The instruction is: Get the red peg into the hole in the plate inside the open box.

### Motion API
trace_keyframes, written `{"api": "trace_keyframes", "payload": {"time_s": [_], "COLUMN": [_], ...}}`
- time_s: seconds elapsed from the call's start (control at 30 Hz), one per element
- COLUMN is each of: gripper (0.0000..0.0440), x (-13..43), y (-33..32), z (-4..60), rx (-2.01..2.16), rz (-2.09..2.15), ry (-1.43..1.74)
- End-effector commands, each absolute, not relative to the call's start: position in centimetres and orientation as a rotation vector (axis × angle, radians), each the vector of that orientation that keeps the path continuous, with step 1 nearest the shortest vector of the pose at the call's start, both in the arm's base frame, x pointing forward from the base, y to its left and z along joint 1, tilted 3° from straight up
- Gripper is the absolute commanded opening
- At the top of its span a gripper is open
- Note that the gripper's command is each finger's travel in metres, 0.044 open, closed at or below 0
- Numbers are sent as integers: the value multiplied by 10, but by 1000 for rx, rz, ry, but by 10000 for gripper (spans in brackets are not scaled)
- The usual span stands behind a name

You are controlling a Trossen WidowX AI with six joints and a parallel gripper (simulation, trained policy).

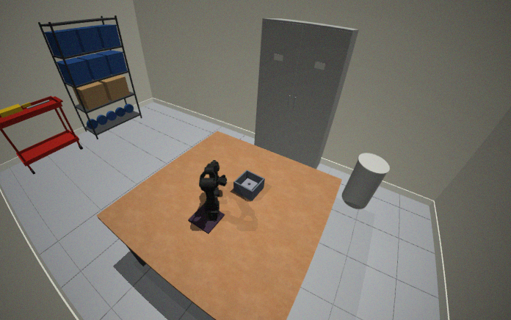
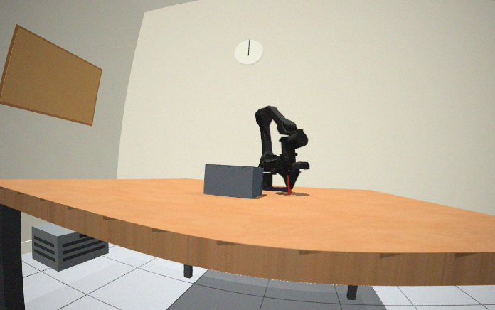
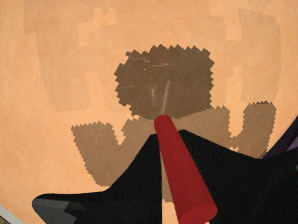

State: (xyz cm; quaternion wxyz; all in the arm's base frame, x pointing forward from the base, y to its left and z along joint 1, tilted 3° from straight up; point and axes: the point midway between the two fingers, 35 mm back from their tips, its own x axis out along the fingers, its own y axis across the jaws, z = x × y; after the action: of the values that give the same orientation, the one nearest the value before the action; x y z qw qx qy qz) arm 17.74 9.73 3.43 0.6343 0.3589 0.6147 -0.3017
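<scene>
Grip comes first, as we judge it: our hand (image 1: 218, 188) (image 2: 289, 186) (image 3: 167, 138) is drawn nearly together, clamped on the red peg (image 2: 289, 185) (image 3: 183, 165). The wrist view shows the peg between the fingertips, one on each side, presumably so that it can be carried lower end first to the hole. The peg is down by the table (image 1: 263, 260) (image 2: 310, 219) (image 3: 50, 150), outside the box and beside it. It leans a little, its lower end at or very near the wood; we cannot tell whether it touches. That lean may matter later, since a tilted peg could catch on the hole's edge, so we would want it straightened before lowering.

The open box (image 1: 243, 192) (image 2: 228, 180) sits flat on the table, its top uncovered so that we can come in from above. Inside it lies a pale plate (image 1: 245, 181) with a small dark hole near the middle, and no peg in it. The walls leave limited room for a wide hand, so we should lift well over the rim and descend centred.

Farther off, the shelf rack (image 1: 132, 82) holds blue bins (image 1: 94, 37) above brown boxes (image 1: 90, 95); whatever is inside those, we cannot tell.
</scene>
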Motion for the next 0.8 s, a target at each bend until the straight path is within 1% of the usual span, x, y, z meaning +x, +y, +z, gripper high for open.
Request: {"api": "trace_keyframes", "payload": {"time_s": [0.0,0.77], "gripper": [0,0], "x": [185,231], "y": [94,47], "z": [44,132], "rx": [805,657], "rz": [-664,-592], "ry": [1369,1144]}}
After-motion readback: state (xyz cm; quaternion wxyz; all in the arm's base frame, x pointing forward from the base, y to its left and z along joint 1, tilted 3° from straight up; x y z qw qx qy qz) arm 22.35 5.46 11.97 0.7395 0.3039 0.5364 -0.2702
